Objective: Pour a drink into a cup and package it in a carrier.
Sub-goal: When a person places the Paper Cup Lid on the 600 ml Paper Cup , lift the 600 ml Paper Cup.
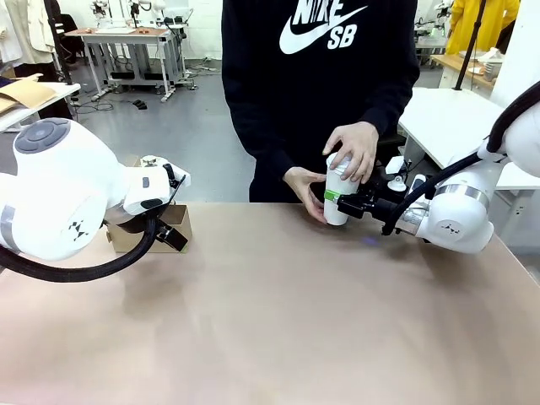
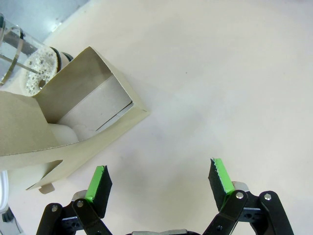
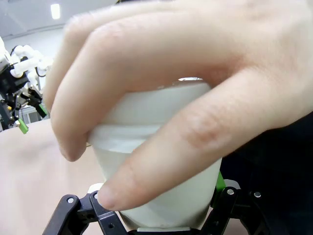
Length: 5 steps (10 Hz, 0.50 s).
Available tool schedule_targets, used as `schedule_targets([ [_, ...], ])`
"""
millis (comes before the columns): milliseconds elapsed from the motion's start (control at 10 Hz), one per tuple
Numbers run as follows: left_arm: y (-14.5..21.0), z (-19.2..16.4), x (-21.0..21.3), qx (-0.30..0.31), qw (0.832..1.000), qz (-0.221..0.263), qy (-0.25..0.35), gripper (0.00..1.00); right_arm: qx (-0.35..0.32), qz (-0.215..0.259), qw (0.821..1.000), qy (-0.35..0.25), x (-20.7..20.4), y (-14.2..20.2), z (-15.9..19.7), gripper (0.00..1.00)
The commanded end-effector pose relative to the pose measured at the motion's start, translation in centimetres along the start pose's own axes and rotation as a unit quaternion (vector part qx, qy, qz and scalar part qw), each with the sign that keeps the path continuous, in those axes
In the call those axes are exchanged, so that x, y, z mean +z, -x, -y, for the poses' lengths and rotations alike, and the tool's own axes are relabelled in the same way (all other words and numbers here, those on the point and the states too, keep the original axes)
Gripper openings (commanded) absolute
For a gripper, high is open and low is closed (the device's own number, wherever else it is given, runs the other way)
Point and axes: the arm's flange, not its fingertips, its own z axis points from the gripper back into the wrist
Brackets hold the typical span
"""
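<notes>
**A:** Since the front camera is up, how does the right gripper [image 1: 344, 202] stand?

**B:** It is clamped on the cup [image 1: 336, 187], low on the wall, and reaches in from 3 o'clock. The cup is upright with its base on the table [image 1: 270, 321], toward 1 o'clock from the table's middle, near the far edge.

**A:** And through that wrist's own camera?

**B:** A black finger lies against the white wall on either side, with a green pad showing at 3 o'clock.

**A:** Whose hands are those?

**B:** The person's. One hand [image 1: 354, 148] is cupped over the top, fingers curled down around the white lid. The other hand [image 1: 305, 192] touches the wall at 9 o'clock, opposite the gripper.

**A:** What about the left gripper [image 2: 159, 178]?

**B:** It is spread wide over bare table, with nothing between the green pads. The carrier [image 2: 83, 122] sits at 10 o'clock from it, near but apart. It is brown card, and one pocket faces the camera with something white inside that I cannot identify. Past it, at 11 o'clock, is a glass jug [image 2: 29, 63] with metal bands, and froth shows through the glass. I cannot tell whether the jug touches the carrier.

**A:** Where is the carrier on the front camera?

**B:** At 10 o'clock on the table, near the far edge, partly hidden behind the left arm and well apart from the cup.
</notes>
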Motion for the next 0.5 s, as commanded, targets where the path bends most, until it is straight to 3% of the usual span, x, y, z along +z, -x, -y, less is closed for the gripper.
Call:
schedule_targets([
  [0,0.01,-0.05,0.03,0.001,1.0,0.001,0.001,1.0,0.0,0.008,1.0,0.005,-0.29,-0.4,-0.08,0.81],
  [400,0.01,-0.05,0.03,0.001,1.0,0.001,0.001,1.0,0.0,0.008,1.0,0.005,-0.29,-0.4,-0.08,0.81],
])
